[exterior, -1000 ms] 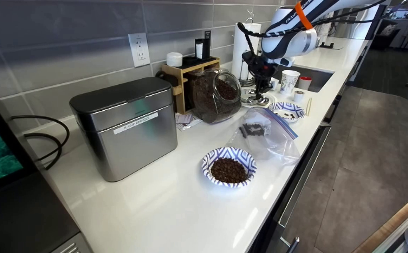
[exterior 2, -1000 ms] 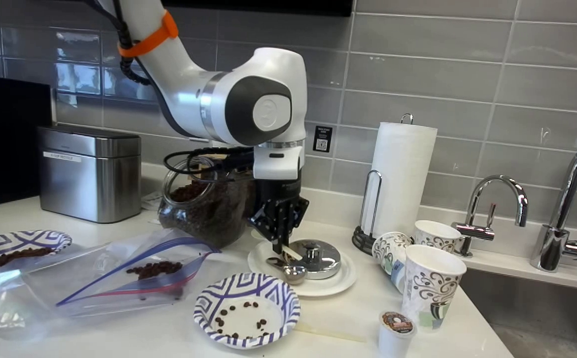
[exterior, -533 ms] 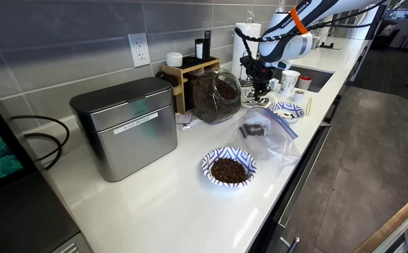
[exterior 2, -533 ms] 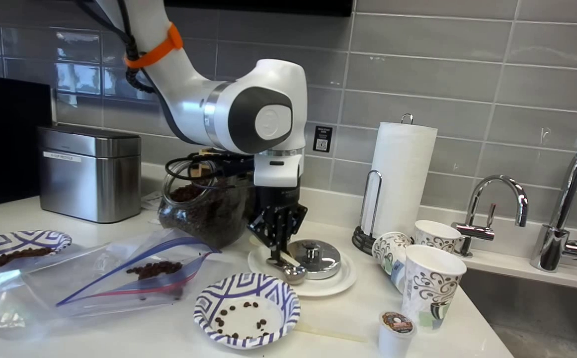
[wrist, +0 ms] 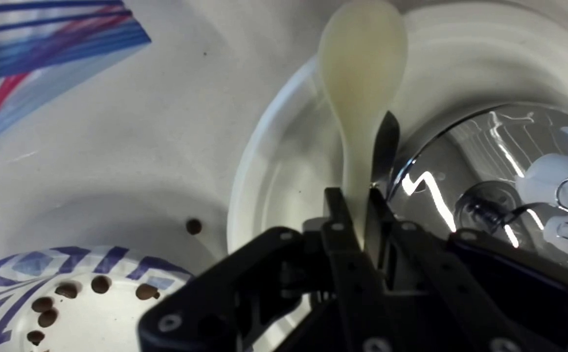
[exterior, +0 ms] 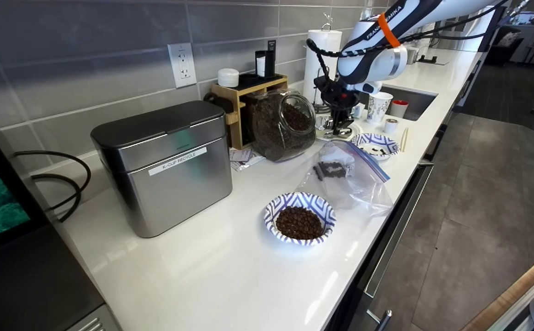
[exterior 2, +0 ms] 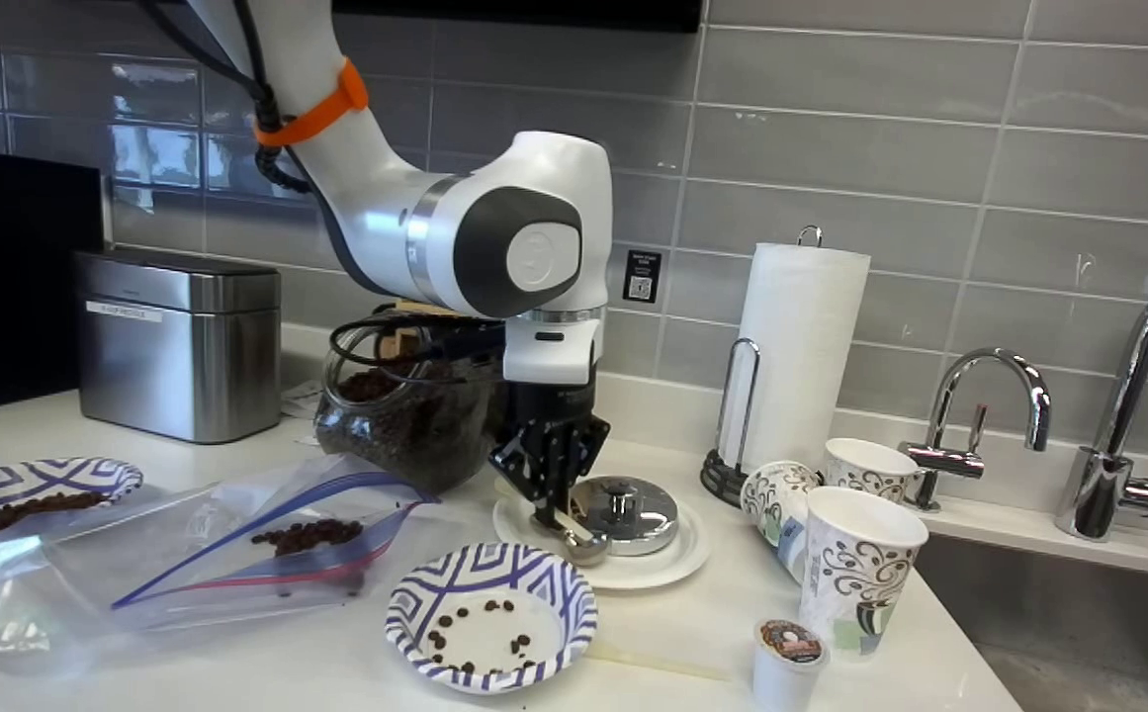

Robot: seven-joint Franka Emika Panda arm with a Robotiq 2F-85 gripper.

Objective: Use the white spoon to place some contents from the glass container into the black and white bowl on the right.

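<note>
The pincer (exterior 2: 550,512) dips lower, gripping the white spoon (wrist: 363,73), clearest in wrist view; only exterior views show the glass container (exterior: 271,126).

Your white surface (exterior: 221,280) carries the steel bin (exterior: 179,170), the tilted glass container (exterior: 273,126), the well-filled patterned bowl (exterior: 300,199) and, just beside that, the clear zip bag (exterior: 361,188). On the bag's other side you have the sparsely filled bowl (exterior 2: 489,566) just beside the white plate (exterior 2: 658,572), one loose bean (wrist: 193,226) in the gap between them, and a pale stick (exterior 2: 658,664) near the same bowl. The paper-towel stand (exterior 2: 722,483), printed paper cups (exterior 2: 855,569) and small pod (exterior 2: 787,670) rest on it too.
</note>
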